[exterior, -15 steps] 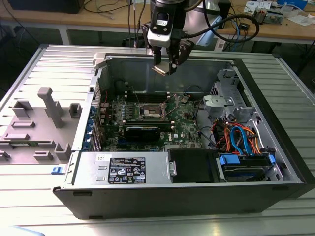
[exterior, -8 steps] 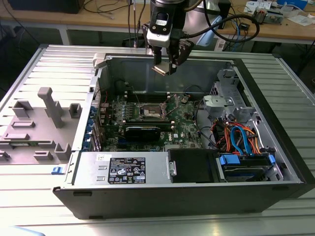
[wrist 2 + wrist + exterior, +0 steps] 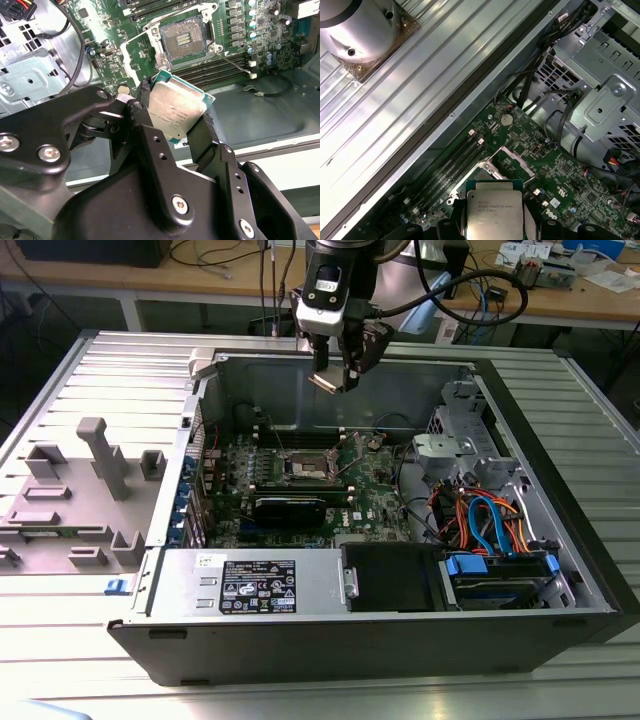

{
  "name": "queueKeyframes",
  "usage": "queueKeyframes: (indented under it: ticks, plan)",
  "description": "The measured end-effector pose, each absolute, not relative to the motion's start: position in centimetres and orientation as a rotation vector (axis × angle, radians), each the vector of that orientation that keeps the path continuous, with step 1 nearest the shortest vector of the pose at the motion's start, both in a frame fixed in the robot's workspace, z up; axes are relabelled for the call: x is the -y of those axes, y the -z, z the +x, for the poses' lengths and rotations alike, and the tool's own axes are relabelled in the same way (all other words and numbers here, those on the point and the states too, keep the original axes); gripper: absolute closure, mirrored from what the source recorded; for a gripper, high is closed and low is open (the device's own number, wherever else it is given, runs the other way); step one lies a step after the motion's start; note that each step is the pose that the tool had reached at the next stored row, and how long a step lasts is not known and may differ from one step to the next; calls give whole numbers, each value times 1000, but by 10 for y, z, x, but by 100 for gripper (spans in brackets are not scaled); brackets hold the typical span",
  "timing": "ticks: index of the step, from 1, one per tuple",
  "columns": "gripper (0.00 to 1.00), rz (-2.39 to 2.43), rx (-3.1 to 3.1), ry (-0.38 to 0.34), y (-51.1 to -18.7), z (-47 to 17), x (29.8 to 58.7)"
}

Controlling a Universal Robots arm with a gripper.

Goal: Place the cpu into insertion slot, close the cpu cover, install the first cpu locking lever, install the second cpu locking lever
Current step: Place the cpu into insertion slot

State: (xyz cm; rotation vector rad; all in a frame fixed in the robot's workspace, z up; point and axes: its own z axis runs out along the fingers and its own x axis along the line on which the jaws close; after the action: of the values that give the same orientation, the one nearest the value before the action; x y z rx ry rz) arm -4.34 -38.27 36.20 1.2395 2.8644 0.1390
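- Black gripper (image 3: 175,115), closest to the lens in the second wrist view, is clamped on the cpu (image 3: 179,102) by two opposite edges. The chip is tilted, with its silvery top facing the camera.
- Computer case (image 3: 420,358): in the exterior view the gripper (image 3: 335,375) hangs high over the open case near its far wall. The space straight below it looks open, so the wall is the closest hard edge. Drifting toward it could knock the chip.
- Green motherboard (image 3: 107,30): the drive cage (image 3: 455,455) and loose cables (image 3: 490,520) crowd the exterior view's right. The long memory slots (image 3: 220,65) lie just beside the socket, so sideways room is tight low down.
- Insertion slot (image 3: 182,41): it is open and bare, well apart from the chip. A tilted chip would probably land on one corner first and could damage the contacts or seat crooked.
- Thin metal lever (image 3: 235,62): it is swung out beside the slot, where a finger could snag it.
- Chip edges: the hold is narrow, so a bump could make the chip slip or twist.
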Motion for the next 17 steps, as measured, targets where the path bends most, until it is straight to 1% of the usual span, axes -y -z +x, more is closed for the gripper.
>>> queueKeyframes:
  ticks: [17]
  plan:
    - [45, 1295, -2838, -138, -362, -43, 383]
